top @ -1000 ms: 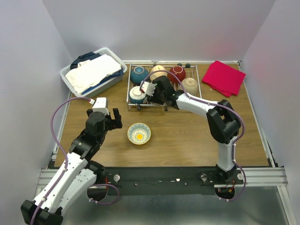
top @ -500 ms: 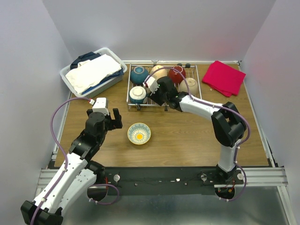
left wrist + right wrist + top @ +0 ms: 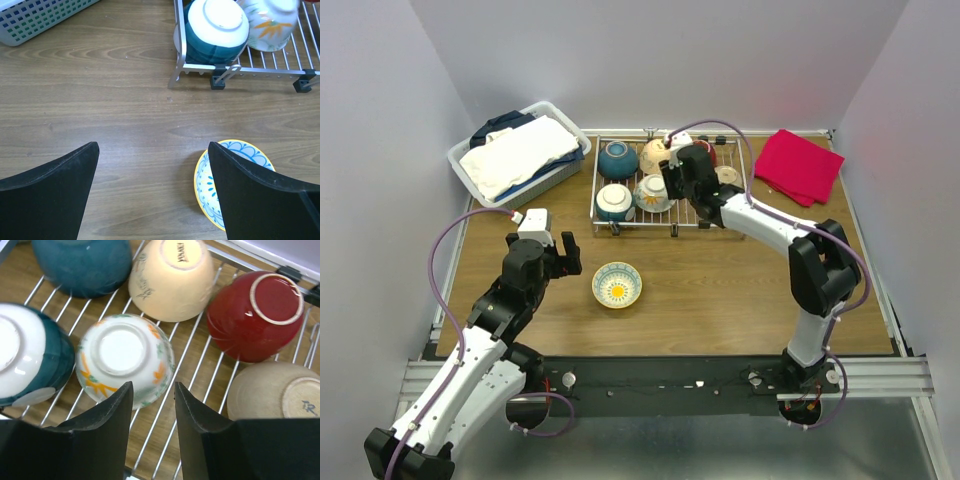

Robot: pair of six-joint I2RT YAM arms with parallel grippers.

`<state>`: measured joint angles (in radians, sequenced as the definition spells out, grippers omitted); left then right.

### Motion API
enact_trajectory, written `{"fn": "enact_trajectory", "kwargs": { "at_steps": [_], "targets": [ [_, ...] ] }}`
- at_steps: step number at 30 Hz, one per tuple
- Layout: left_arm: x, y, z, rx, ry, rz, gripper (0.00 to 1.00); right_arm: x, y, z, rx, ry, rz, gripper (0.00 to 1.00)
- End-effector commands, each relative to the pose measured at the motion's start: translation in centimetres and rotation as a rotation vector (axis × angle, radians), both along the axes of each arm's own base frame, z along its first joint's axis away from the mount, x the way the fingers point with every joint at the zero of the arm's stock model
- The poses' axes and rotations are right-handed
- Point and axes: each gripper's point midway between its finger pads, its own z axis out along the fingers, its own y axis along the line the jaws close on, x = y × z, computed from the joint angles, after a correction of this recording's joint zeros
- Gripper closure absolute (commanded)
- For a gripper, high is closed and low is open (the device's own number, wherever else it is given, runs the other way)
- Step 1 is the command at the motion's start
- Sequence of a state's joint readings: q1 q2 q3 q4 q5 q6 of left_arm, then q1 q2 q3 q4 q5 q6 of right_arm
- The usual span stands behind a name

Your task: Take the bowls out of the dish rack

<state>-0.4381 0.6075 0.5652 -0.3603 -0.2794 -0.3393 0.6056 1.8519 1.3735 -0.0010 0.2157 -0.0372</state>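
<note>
Looking over the counter, we find the dish rack (image 3: pixel 260 71) against the far edge, about midway along it, loaded with two rows of three, all upside down on its wires. Along the rack's far row we see a teal bowl (image 3: pixel 82 262), a cream bowl (image 3: pixel 172 280) and a dark red bowl (image 3: pixel 250 315). Along its near row sit a teal-and-white bowl (image 3: pixel 25 360), a floral bowl (image 3: pixel 122 357) and a beige bowl (image 3: pixel 270 390). Apart from these, the yellow-rimmed bowl (image 3: pixel 617 285) stands upright on the bare wood, out of the rack and toward the near edge.

The right gripper (image 3: pixel 152 387) hangs above the rack, its fingers a narrow gap apart and holding nothing. In its wrist view the gap sits over the floral bowl's right side and the wires next to it. The left gripper (image 3: pixel 152 147) hovers over the wood between the rack and the near edge, toward the left edge, spread wide and empty. In its wrist view one finger partly hides the yellow-rimmed bowl. A white basket (image 3: pixel 548 182) of folded cloth fills the far left corner, and a red cloth (image 3: pixel 798 165) lies in the far right corner.
</note>
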Motion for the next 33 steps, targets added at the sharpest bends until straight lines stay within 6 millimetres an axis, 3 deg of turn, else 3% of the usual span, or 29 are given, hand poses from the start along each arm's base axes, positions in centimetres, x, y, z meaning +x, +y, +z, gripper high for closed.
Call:
{"fn": "enact_trajectory", "kwargs": {
  "at_steps": [1, 5, 8, 13, 16, 20, 25, 33],
  "targets": [
    [0.1, -0.3, 0.1, -0.007, -0.013, -0.018, 0.01, 1.0, -0.4, 4.5, 0.223, -0.022, -0.097, 0.54],
    [0.2, -0.4, 0.1, -0.009, -0.011, -0.022, 0.01, 0.9, -0.1, 4.4, 0.201, -0.019, -0.045, 0.52],
    [0.2, -0.4, 0.0, -0.009, -0.008, -0.021, 0.01, 0.3, 0.7, 3.3, 0.150, 0.019, 0.044, 0.44],
    [0.2, -0.3, 0.0, -0.005, -0.008, -0.019, 0.01, 0.1, 0.3, 2.5, 0.158, 0.061, 0.002, 0.28],
    [0.2, -0.3, 0.0, -0.006, -0.006, -0.019, 0.01, 0.4, -0.3, 2.4, 0.247, 0.095, -0.088, 0.18],
    [0.2, -0.4, 0.0, -0.008, -0.008, -0.022, 0.01, 1.1, -0.5, 2.2, 0.486, 0.227, -0.165, 0.15],
    [0.2, -0.5, -0.1, -0.006, -0.001, -0.026, 0.01, 0.8, 1.4, 1.5, 0.663, 0.359, -0.165, 0.01],
    [0.2, -0.5, 0.0, -0.011, -0.004, -0.028, 0.01, 1.4, 1.4, -1.1, 0.847, 0.470, -0.379, 0.00]
  ]
}}
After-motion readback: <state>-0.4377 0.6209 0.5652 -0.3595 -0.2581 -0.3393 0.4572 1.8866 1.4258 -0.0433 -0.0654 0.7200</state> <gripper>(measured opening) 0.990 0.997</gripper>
